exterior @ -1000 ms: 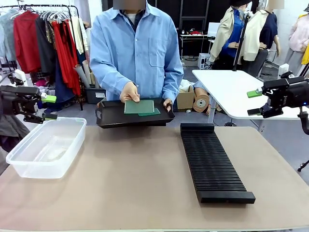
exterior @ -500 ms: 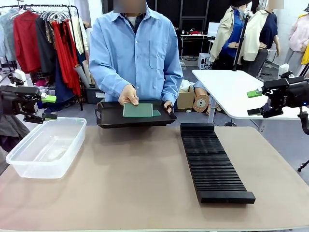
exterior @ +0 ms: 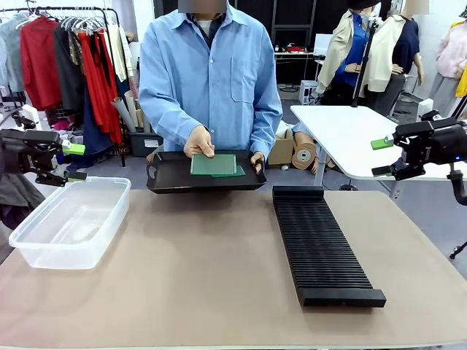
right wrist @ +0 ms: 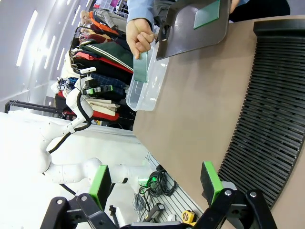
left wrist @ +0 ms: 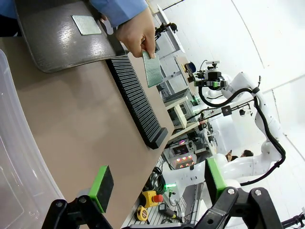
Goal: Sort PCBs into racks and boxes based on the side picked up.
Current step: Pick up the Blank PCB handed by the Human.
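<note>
Well, from the front you see the person (exterior: 211,73) holding a black tray (exterior: 168,179) at the desk's (exterior: 204,277) far edge, one hand (exterior: 198,141) holding up a board, likely to offer it, with another lying on the tray. Your left end effector (exterior: 73,162) hangs wide open and empty by the tub's (exterior: 69,226) far corner. Your right end effector (exterior: 382,157), equally open and empty, hangs well right of the rack (exterior: 321,244), each probably beside its own drop-off. From the left wrist, the hand pinches a board (left wrist: 152,69) by its edge, clear of the tray. From the right wrist, that board shows against the tub.
</note>
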Tool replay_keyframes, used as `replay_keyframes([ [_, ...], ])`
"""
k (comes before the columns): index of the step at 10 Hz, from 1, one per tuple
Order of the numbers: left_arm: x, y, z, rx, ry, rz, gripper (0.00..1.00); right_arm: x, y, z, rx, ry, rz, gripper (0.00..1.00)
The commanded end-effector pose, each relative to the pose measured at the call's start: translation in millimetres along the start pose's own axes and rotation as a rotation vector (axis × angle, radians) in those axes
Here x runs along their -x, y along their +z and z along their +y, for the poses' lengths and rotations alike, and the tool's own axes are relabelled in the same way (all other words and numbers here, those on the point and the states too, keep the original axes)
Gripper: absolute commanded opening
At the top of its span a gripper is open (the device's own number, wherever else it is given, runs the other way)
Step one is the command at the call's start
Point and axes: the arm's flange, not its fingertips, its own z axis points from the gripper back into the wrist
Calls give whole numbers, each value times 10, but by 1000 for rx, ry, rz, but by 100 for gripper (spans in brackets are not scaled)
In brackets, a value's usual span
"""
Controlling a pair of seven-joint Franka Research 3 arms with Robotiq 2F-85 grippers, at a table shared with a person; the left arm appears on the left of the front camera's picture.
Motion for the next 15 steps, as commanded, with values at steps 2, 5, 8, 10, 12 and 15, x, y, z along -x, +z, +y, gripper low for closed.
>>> replay_keyframes([
  [2,-3,11,-1,-1,1,-3,100,-83,-211,-92,-5,-5,-9,100],
  [5,-3,11,-1,-1,1,-3,100,-144,-437,-193,-2,-13,7,100],
  [8,-3,11,-1,-1,1,-3,100,-196,-689,-251,-24,-6,5,100],
  [10,-3,11,-1,-1,1,-3,100,-246,-849,-266,-28,-19,7,100],
  [12,-3,11,-1,-1,1,-3,100,-334,-1023,-358,-40,-10,3,100],
  [15,-3,11,-1,-1,1,-3,100,-496,-1285,-579,-103,-46,-32,100],
])
